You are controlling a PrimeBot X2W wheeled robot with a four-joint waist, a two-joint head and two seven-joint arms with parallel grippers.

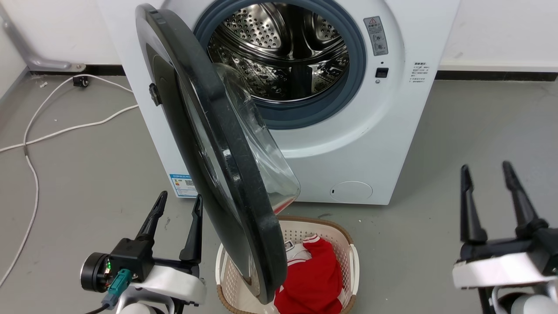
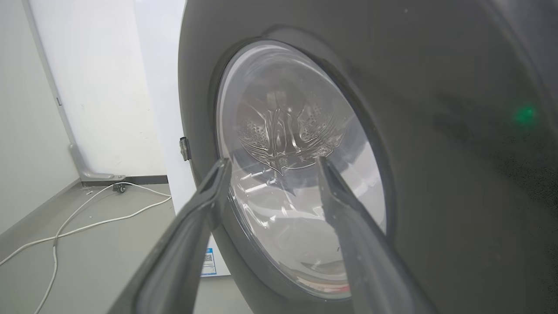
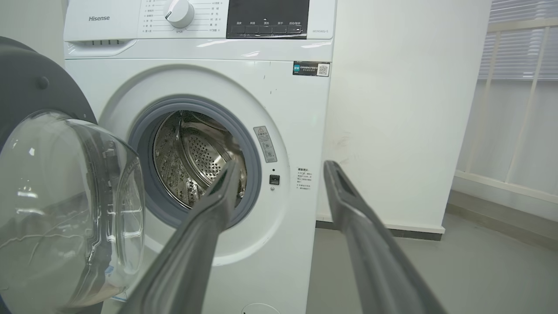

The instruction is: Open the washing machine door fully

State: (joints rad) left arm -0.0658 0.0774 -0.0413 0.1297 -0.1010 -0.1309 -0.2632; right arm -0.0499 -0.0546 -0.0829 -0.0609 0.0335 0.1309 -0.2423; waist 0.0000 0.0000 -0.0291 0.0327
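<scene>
The white washing machine (image 1: 348, 144) stands ahead with its steel drum (image 1: 283, 56) exposed. Its round black-framed door (image 1: 218, 144) hangs swung out toward me, hinged on the left, the clear glass bowl (image 1: 257, 139) facing the drum. My left gripper (image 1: 178, 200) is open at the lower left, just outside the door's outer face, touching nothing. In the left wrist view the door (image 2: 436, 152) is close ahead of the open fingers (image 2: 213, 183). My right gripper (image 1: 486, 170) is open at the lower right, well away from the machine (image 3: 283, 131).
A beige laundry basket (image 1: 348, 248) with red clothing (image 1: 314, 279) sits on the floor under the door's lower edge. A white cable (image 1: 30, 144) trails over the grey floor at the left. A white wall (image 3: 401, 109) stands to the machine's right.
</scene>
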